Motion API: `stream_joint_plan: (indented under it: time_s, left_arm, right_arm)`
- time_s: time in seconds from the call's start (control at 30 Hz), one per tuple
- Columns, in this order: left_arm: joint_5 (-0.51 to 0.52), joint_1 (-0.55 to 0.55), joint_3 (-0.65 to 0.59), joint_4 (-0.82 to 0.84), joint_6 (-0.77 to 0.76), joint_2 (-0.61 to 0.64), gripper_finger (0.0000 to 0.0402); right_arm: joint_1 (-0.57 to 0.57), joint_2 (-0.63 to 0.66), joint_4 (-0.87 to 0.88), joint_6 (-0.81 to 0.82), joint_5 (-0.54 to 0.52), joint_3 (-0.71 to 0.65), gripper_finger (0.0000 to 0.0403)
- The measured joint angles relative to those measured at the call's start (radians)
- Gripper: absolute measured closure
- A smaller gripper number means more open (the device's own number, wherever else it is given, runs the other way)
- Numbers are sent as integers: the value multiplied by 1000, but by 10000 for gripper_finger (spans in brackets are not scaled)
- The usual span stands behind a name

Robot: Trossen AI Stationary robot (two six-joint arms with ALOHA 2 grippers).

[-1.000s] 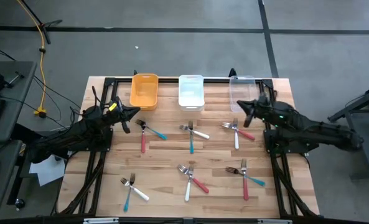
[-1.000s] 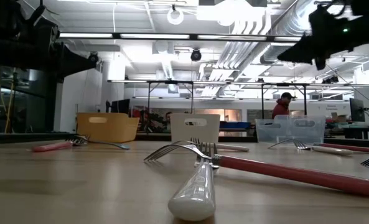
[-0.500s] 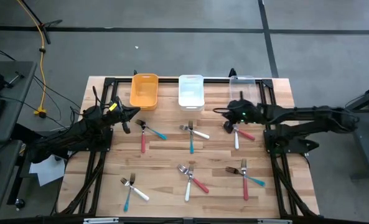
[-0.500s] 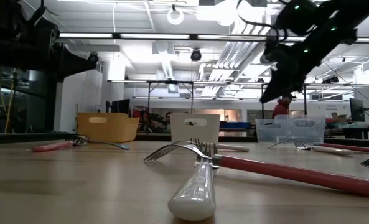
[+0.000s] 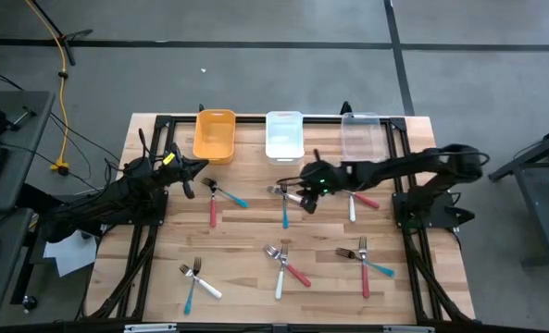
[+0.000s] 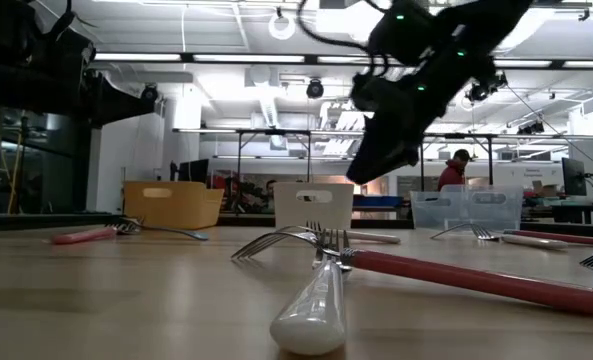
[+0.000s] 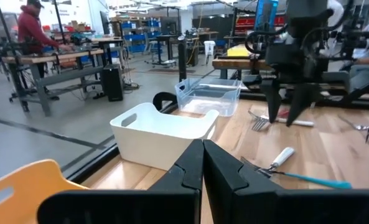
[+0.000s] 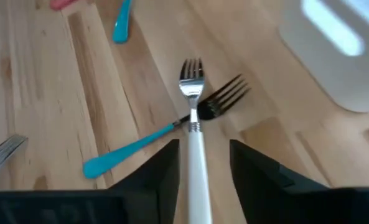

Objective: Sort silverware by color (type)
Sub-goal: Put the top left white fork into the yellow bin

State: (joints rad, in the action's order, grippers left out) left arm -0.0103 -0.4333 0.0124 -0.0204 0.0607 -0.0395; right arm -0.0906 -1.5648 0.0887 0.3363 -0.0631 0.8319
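Small forks with red, teal or white handles lie in crossed pairs on the wooden table (image 5: 255,231). My right gripper (image 5: 302,195) hangs open, slanting down over the middle far pair. That pair is a white-handled fork (image 8: 193,118) lying across a teal-handled fork (image 8: 131,149). In the right wrist view the fingers stand on either side of the white handle. The low view shows the right gripper (image 6: 379,163) well above the tabletop. My left gripper (image 7: 203,163) waits shut and level at the far left.
An orange bin (image 5: 215,135), a white bin (image 5: 284,137) and a clear bin (image 5: 361,138) stand in a row along the far edge. Other fork pairs lie at the far left (image 5: 222,197), far right (image 5: 353,197) and along the near side (image 5: 286,265).
My right gripper has swung from the far right corner toward the table's middle, sinking and tipping downward over the white and teal fork pair. In the low view its tip now looks wider than before. No fork has moved.
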Motion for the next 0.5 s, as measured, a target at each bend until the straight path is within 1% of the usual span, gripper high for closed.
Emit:
stream_joint_plan:
  time_s: [0.1,0.17,0.27,0.4,0.5]
  left_arm:
    - [1,0,0,-2,20,0,401]
    - [1,0,0,-4,22,0,401]
    - [1,0,0,-6,23,0,401]
    - [1,0,0,-8,23,0,401]
    - [0,0,0,-8,21,0,401]
  right_arm:
    - [12,-72,98,5,8,92,253]
    - [15,-119,179,-13,7,155,252]
    - [15,-188,251,-47,8,232,252]
    - [15,-272,282,-83,14,301,252]
    - [13,-321,286,-86,16,325,252]
